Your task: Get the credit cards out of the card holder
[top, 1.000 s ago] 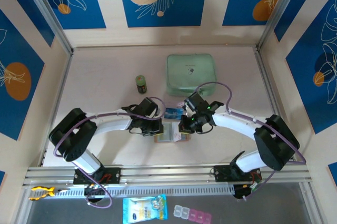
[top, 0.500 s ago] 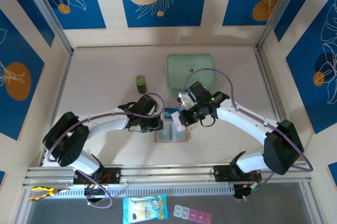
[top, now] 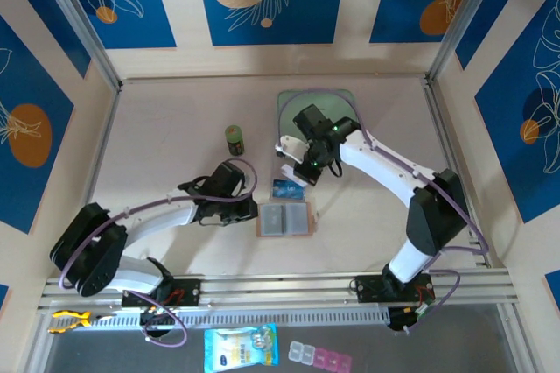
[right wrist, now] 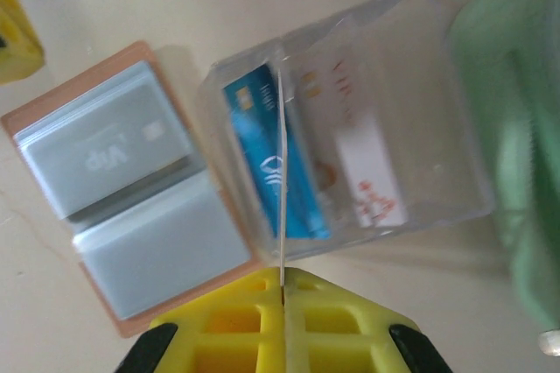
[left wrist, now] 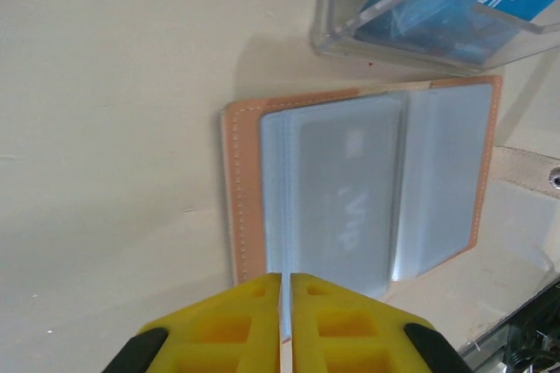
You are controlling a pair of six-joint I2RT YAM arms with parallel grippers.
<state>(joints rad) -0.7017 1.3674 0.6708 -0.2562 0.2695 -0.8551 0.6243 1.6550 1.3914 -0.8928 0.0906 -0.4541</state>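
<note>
My left gripper (left wrist: 284, 292) hangs low over the table (left wrist: 114, 128), fingers slightly open with nothing between them, tips just at the left edge of the holder (left wrist: 245, 207); farther back a small green jar (top: 234, 138) stands upright, well apart from the holder; the holder lies open and flat on the table between my two grippers, tan rim showing round the grey-clear pockets, which face up; one pocket has a VIP card (left wrist: 346, 215) in it, greyed by the plastic, and I cannot tell whether the other pocket holds anything; just beyond the holder's far edge sits a clear box (right wrist: 411, 128), its corner at the holder's rim; inside it lie a blue card (right wrist: 254, 145) and, to the right of that, a white card (right wrist: 367, 172) with red print; my right gripper (right wrist: 283, 290) hangs above the box, fingers clamped on a thin card (right wrist: 281, 128) that I see edge-on from the wrist, so its face and colour I cannot tell; right of the box lies the mint-green case (right wrist: 516, 110), partly under my right arm in the top view.
</note>
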